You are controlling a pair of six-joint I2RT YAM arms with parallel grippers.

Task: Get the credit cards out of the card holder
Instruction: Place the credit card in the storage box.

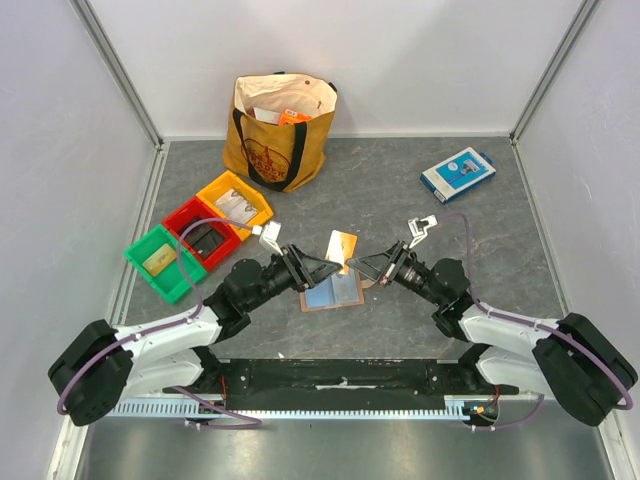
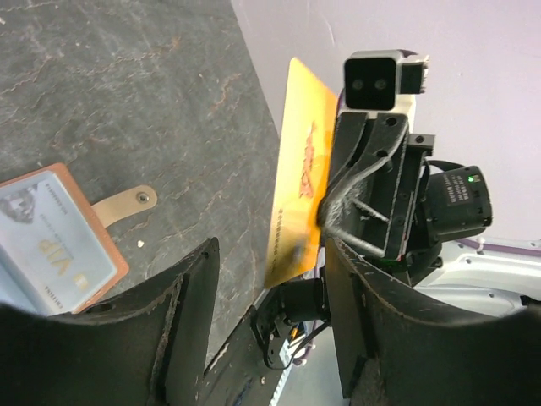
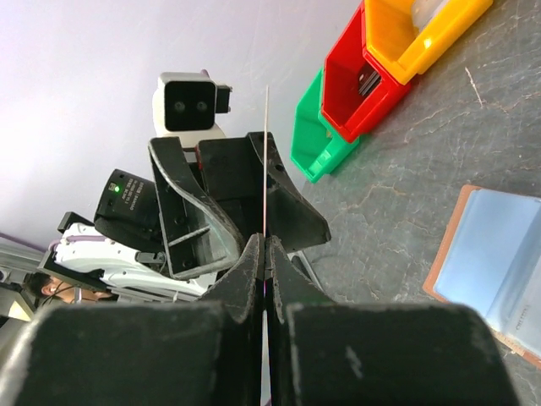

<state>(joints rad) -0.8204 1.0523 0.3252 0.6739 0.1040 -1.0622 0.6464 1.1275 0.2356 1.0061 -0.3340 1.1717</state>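
Note:
The card holder [image 1: 335, 295] lies open on the table between the arms, its pale blue lining up. In the left wrist view the card holder [image 2: 59, 245] shows a card behind its window and its snap tab [image 2: 127, 203] flat on the table. My right gripper [image 1: 352, 266] is shut on an orange-gold credit card [image 1: 342, 246] and holds it upright above the holder. In the right wrist view the card [image 3: 266, 152] is edge-on in my shut right gripper [image 3: 265, 241]. My left gripper [image 2: 272, 254] is open, and the card's [image 2: 300, 203] lower corner sits between its fingers.
Green [image 1: 160, 262], red [image 1: 203, 236] and yellow [image 1: 233, 203] bins stand in a row at the left. A tan tote bag [image 1: 278, 130] stands at the back. A blue-and-white flat box [image 1: 457, 173] lies at the back right. White walls enclose the table.

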